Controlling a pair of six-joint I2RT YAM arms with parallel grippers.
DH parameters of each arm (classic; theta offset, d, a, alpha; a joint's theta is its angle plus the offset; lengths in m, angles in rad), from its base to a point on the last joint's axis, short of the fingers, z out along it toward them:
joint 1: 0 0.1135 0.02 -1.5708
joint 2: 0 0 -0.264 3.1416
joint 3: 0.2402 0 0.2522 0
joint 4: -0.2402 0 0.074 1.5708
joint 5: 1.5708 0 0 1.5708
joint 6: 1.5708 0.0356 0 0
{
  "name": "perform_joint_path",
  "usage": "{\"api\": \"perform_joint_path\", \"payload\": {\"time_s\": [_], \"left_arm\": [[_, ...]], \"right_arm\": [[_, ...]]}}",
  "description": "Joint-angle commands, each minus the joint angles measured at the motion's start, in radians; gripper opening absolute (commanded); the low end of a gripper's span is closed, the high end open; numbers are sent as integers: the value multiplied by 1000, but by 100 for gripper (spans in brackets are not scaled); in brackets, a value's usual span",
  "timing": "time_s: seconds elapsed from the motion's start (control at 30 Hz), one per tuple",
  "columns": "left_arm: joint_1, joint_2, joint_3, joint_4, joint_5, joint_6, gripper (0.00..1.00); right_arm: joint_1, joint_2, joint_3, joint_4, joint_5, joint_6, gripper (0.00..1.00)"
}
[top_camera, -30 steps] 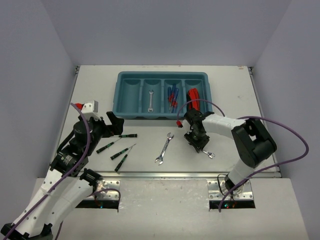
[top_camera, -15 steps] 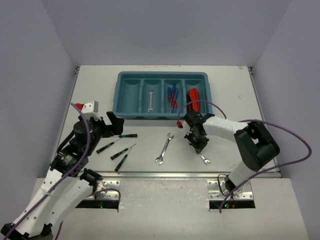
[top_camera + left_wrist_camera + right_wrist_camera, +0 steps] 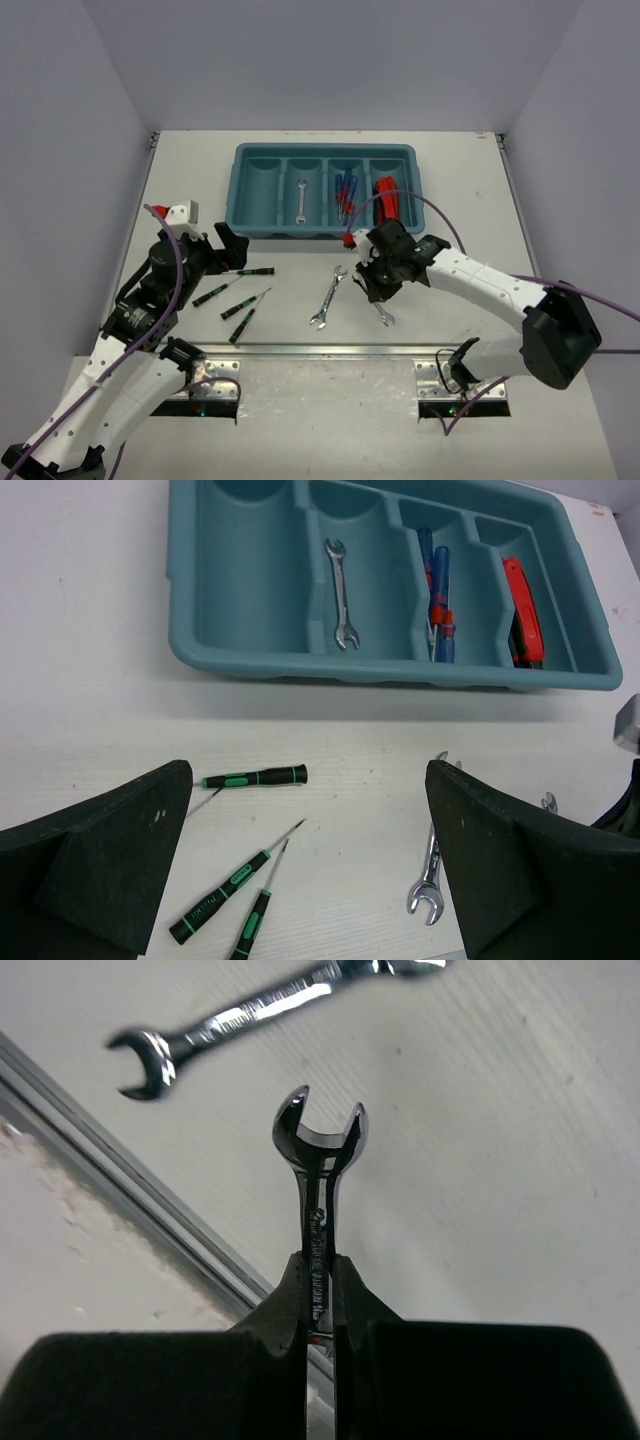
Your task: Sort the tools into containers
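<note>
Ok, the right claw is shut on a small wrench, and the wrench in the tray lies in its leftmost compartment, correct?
Not the leftmost: the stored wrench lies in the tray, second compartment from the left, per the top external view. The right claw does grip the small wrench.

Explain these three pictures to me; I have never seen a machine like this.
These are two robot arms bolted at the near edge of the table, each ending in a two-finger gripper. The wide picture looks down from above and behind them. The other two come from a camera on each wrist. The right gripper is shut on a small wrench, pinching its shaft. The left gripper is open and holds nothing. On the table lie a larger wrench and four thin screwdrivers. The teal tray holds, from its second compartment rightwards, another wrench, blue screwdrivers and red pliers.
</note>
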Motion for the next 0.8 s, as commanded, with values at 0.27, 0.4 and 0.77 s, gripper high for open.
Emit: {"api": "perform_joint_path", "payload": {"time_s": [0.27, 0.4, 0.77], "left_arm": [[-12, 2, 5, 34, -23, 3, 100], [-12, -3, 5, 34, -23, 3, 100], [-16, -26, 2, 36, -21, 2, 100]], "right_arm": [[-1, 329, 562, 377, 20, 360, 0], [-31, 620, 877, 327, 64, 406, 0], [-89, 952, 1285, 234, 249, 384, 10]]}}
